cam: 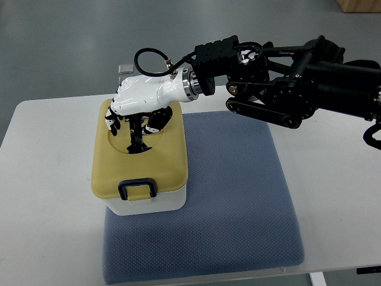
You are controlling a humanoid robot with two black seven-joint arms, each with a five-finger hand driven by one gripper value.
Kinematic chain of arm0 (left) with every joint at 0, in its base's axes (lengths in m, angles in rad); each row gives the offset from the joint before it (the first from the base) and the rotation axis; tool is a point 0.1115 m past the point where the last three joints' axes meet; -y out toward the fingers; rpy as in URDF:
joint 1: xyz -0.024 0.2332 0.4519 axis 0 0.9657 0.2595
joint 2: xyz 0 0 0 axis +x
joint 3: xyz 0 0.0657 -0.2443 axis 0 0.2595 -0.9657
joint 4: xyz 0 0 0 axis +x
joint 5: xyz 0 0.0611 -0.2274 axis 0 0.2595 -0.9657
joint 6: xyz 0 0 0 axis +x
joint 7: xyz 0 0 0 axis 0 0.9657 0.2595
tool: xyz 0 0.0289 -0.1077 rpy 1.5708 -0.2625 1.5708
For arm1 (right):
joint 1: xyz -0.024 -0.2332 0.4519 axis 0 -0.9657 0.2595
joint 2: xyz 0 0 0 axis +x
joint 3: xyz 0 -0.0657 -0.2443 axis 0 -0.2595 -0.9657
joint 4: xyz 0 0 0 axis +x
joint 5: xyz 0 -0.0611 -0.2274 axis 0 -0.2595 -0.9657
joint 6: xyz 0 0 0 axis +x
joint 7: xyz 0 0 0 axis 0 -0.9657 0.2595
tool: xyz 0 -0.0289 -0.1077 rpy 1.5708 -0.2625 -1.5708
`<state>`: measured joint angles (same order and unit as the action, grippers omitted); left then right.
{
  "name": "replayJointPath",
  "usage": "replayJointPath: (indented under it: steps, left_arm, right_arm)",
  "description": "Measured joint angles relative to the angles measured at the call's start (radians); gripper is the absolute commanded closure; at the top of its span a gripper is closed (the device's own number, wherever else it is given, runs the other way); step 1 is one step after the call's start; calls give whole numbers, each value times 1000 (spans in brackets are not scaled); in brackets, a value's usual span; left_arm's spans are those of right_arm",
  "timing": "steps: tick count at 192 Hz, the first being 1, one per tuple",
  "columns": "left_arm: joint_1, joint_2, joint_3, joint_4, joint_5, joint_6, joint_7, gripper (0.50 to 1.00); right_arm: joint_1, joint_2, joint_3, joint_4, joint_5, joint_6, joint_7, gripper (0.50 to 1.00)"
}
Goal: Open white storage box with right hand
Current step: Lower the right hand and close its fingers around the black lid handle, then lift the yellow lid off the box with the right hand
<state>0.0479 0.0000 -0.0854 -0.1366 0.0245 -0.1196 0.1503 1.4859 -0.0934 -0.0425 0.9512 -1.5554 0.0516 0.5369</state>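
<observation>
A white storage box (149, 202) with a yellow lid (164, 158) stands on the left part of a blue mat (238, 196). The lid is on the box, and a dark latch (138, 189) sits at its near edge. My right hand (134, 122), white with black fingers, comes in from the right and hovers over the lid's far half. Its fingers (138, 134) curl down into the round recess in the lid top, touching or almost touching it. I cannot tell whether they grip anything. The left arm does not show.
The box and mat rest on a white table (47, 179). Grey floor lies beyond the far edge. A small clear object (126, 69) shows just behind the hand. My black right arm (297, 83) stretches above the table's far right side.
</observation>
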Motion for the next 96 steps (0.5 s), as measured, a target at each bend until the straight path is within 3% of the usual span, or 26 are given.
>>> replayJointPath:
  steps: [40, 96]
  left_arm:
    - [0, 0, 0, 0, 0, 0, 0, 500]
    - [0, 0, 0, 0, 0, 0, 0, 500]
  right_arm:
    - [-16, 0, 1, 0, 0, -19, 0, 1000]
    - [-16, -6, 3, 1, 0, -41, 3, 1000]
